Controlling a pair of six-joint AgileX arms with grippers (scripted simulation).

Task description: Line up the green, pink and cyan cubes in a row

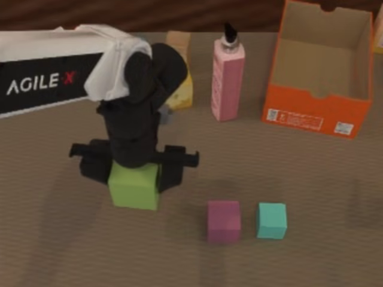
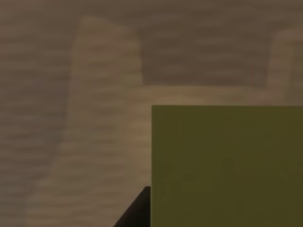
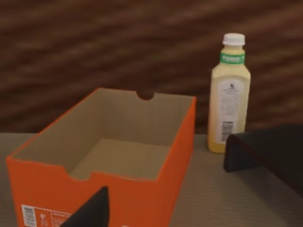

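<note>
Left gripper (image 1: pixel 136 162) grips the green cube (image 1: pixel 135 186) between its fingers, left of the pink cube (image 1: pixel 224 220), which sits just beside the cyan cube (image 1: pixel 271 220), apparently to extend their row.

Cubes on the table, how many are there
3: green cube at the left gripper left of centre, pink cube front centre, cyan cube beside it to the right. The arm could hide more.

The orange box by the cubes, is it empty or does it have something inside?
Empty. The orange box stands open-topped, and both the top view and the right wrist view show only its bare cardboard floor.
</note>
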